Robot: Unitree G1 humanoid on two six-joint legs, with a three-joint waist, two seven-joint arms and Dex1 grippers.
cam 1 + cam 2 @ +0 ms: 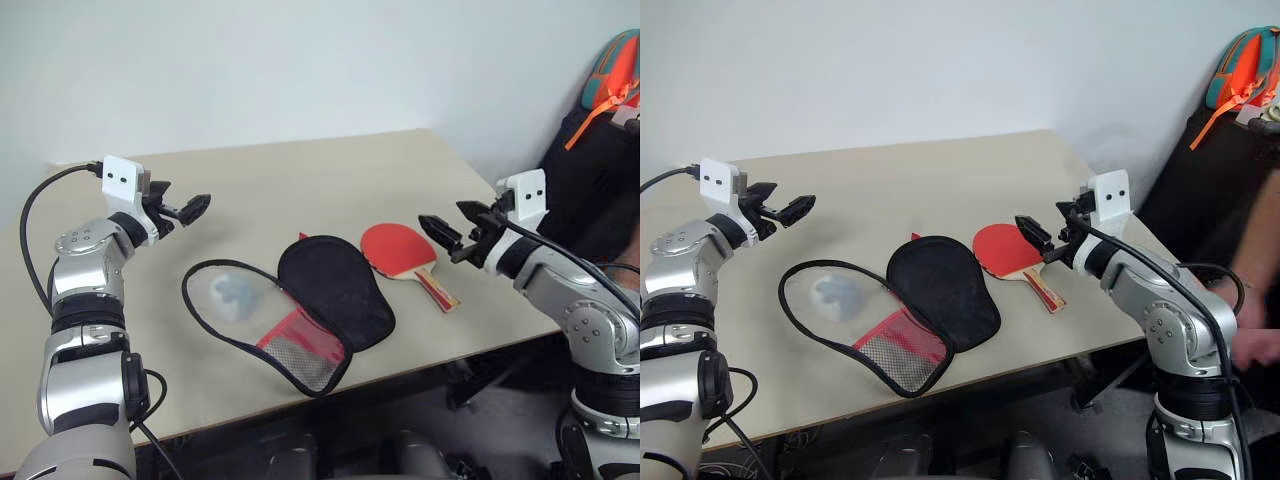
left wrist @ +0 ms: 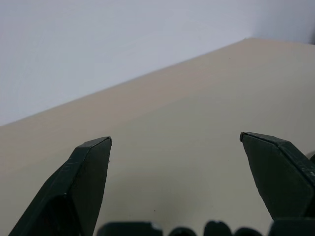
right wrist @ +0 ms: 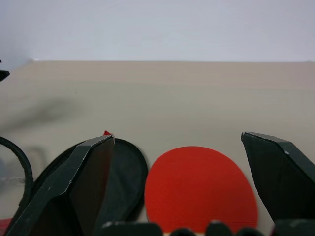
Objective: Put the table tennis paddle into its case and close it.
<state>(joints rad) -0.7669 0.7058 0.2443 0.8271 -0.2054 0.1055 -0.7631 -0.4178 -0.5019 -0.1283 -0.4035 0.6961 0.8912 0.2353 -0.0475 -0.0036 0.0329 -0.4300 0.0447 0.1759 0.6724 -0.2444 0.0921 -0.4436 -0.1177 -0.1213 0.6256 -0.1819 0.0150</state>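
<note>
A beige table stands against a pale wall and carries everything. The case lies unzipped and spread flat near the table's front edge: one half shows a pale lining with a red and mesh pocket, the other half shows black lining and rests to the right. The paddle lies just right of the black half, close beside it, red face up, handle pointing toward the front right edge. The right gripper hangs just right of the paddle's red blade, fingers spread apart and empty. The left gripper hovers over bare table left of the case, well apart from it, fingers likewise spread and holding nothing.
</note>
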